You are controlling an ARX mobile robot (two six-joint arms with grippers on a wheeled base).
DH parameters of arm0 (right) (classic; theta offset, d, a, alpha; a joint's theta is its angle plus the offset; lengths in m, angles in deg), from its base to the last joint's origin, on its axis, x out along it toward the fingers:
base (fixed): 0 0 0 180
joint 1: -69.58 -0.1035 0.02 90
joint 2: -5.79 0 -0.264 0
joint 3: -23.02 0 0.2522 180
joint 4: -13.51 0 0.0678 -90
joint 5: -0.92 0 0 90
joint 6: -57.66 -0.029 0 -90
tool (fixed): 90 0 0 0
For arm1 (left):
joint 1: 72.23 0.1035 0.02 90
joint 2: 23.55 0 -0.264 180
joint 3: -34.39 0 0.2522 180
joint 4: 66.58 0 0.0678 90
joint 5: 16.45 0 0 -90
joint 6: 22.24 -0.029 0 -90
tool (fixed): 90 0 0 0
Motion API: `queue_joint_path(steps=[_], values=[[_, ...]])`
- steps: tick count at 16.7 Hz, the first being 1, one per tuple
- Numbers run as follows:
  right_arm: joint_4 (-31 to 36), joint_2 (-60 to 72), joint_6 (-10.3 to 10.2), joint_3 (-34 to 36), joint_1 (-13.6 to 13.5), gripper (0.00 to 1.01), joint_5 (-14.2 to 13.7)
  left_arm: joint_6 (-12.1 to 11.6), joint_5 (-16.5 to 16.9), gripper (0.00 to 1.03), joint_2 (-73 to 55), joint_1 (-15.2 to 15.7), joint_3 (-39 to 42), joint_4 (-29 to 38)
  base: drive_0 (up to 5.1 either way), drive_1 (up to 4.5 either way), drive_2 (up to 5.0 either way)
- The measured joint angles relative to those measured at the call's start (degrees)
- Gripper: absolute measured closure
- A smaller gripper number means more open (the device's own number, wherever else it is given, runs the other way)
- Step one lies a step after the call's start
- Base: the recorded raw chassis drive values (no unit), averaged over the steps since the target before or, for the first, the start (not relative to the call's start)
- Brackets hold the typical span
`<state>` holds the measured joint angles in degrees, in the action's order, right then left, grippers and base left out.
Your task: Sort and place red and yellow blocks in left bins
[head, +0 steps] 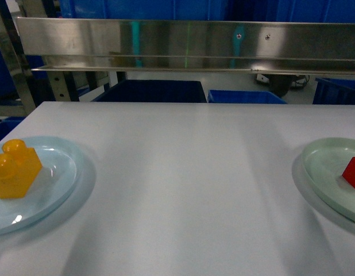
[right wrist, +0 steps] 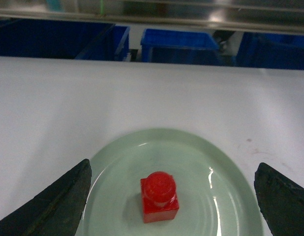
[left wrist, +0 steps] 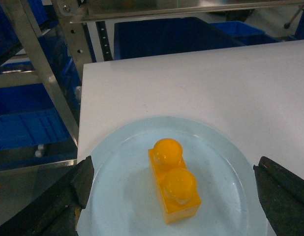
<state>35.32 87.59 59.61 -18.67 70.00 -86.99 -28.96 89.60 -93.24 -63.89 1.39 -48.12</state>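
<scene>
A translucent orange-yellow brick (head: 15, 169) (left wrist: 174, 182) with two round studs lies on a pale blue plate (head: 57, 184) (left wrist: 117, 162) at the table's left. My left gripper (left wrist: 174, 169) hangs above it, open wide, one finger on either side of the plate. A small red block (head: 354, 171) (right wrist: 159, 196) with one stud sits on a pale green plate (head: 324, 164) (right wrist: 211, 162) at the right. Over that plate my right gripper (right wrist: 172, 171) is also spread open and holds nothing. Blue bins (head: 151, 91) (left wrist: 167, 37) (right wrist: 179, 44) stand beyond the table's far edge. Neither gripper shows in the head view.
A steel shelf rail (head: 183, 46) runs across above the table's far edge, with slanted metal struts (left wrist: 34, 69) at the left. More blue crates (head: 246, 96) (head: 338, 91) sit behind the table, and others (left wrist: 29, 128) lie low to its left.
</scene>
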Motion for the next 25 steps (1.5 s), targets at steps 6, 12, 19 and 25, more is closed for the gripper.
queue_joint_path(steps=[6, 12, 19, 25], values=[[-7.3, 13.1, 1.0, -11.4, 1.3, 0.03, 4.9, 0.0, 0.0, 0.05, 0.0, 0.0, 0.0, 0.0, 0.0, 0.0, 0.0], [-7.8, 14.7, 1.1, -13.6, 1.0, 0.03, 5.0, 0.0, 0.0, 0.05, 0.0, 0.0, 0.0, 0.0, 0.0, 0.0, 0.0], [-6.2, 18.0, -0.5, -11.0, -0.2, 0.03, 3.6, 0.0, 0.0, 0.05, 0.0, 0.0, 0.0, 0.0, 0.0, 0.0, 0.0], [0.1, 21.5, -0.4, -10.3, -0.1, 0.24, 2.7, 0.0, 0.0, 0.05, 0.0, 0.0, 0.0, 0.0, 0.0, 0.0, 0.0]])
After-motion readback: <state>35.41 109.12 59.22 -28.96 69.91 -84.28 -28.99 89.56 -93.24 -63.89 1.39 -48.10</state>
